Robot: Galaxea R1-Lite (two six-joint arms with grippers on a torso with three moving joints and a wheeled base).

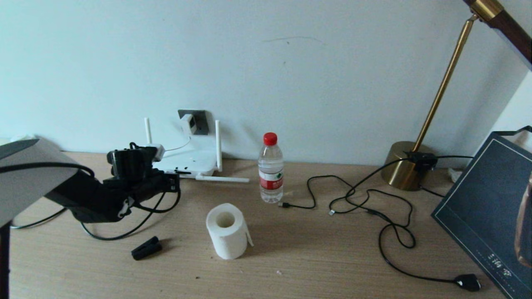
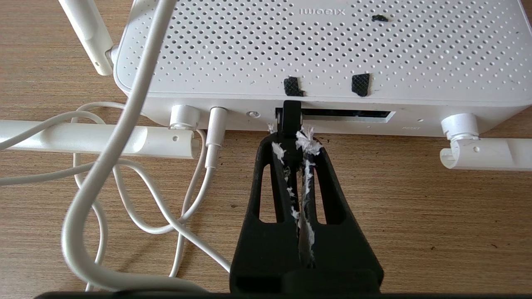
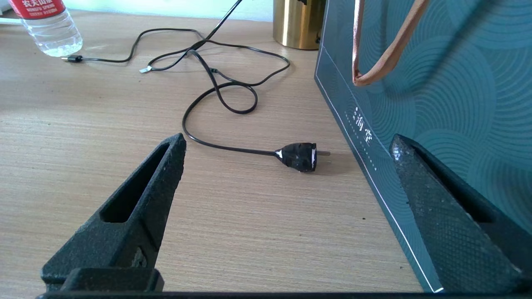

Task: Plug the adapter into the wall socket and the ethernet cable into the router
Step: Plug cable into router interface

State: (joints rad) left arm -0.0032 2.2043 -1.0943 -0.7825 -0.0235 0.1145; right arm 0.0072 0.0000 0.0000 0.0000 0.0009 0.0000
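Note:
The white router (image 1: 195,162) lies flat against the wall with its antennas spread. Above it, the white adapter (image 1: 188,123) sits in the dark grey wall socket (image 1: 198,120), and its thin white cord (image 2: 210,158) runs into the router's edge. My left gripper (image 2: 292,139) is shut on the black plug of the ethernet cable (image 2: 291,118). The plug's tip is at the left end of the router's (image 2: 324,50) dark port slot. The cable (image 1: 124,233) loops back across the table below my left arm. My right gripper (image 3: 287,141) hangs open over bare table at the far right.
A black clip (image 1: 146,248), a toilet roll (image 1: 226,230) and a water bottle (image 1: 270,168) stand mid-table. Thin black cables (image 1: 374,199) lead from the brass lamp base (image 1: 405,166) to a black mains plug (image 3: 297,156). A teal bag (image 1: 490,207) stands at the right.

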